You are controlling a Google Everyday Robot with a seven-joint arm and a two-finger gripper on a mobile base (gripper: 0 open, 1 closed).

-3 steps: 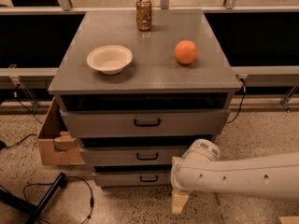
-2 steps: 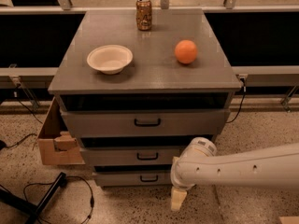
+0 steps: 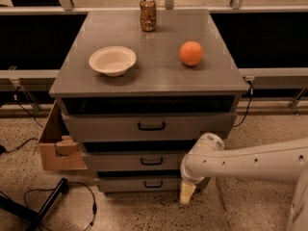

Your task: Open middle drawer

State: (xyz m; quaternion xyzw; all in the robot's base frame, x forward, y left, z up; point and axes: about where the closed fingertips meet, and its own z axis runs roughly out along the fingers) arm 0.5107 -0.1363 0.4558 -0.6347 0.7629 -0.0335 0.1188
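**Gripper hangs low at the cabinet's right corner, middle drawer's handle untouched**

The gripper (image 3: pixel 187 192) shows from here only as one pale, tapered tip pointing down at the speckled floor (image 3: pixel 144 215). Whether it is open or closed I cannot tell. It hangs by the right end of the bottom drawer (image 3: pixel 120 183), lower than the middle drawer (image 3: pixel 115 161) and well to the right of that drawer's small black handle (image 3: pixel 151 161). I cannot tell whether it touches the cabinet.

Above it, a rounded white wrist (image 3: pixel 204 153) covers the right end of the middle drawer's grey front. The arm (image 3: pixel 255 161) runs off to the right and is cut by the picture's edge.

The middle drawer sits between the wider top drawer (image 3: pixel 106 127) and the bottom one, with a dark gap above its front. How far out it stands is hard to judge, and nothing of its inside is visible.

On the cabinet top (image 3: pixel 149 78) stand a pale bowl (image 3: pixel 112 60), an orange (image 3: pixel 191 53) and a drink can (image 3: pixel 147 14), all apart from each other. A cardboard box (image 3: pixel 53 148) leans at the cabinet's left side.
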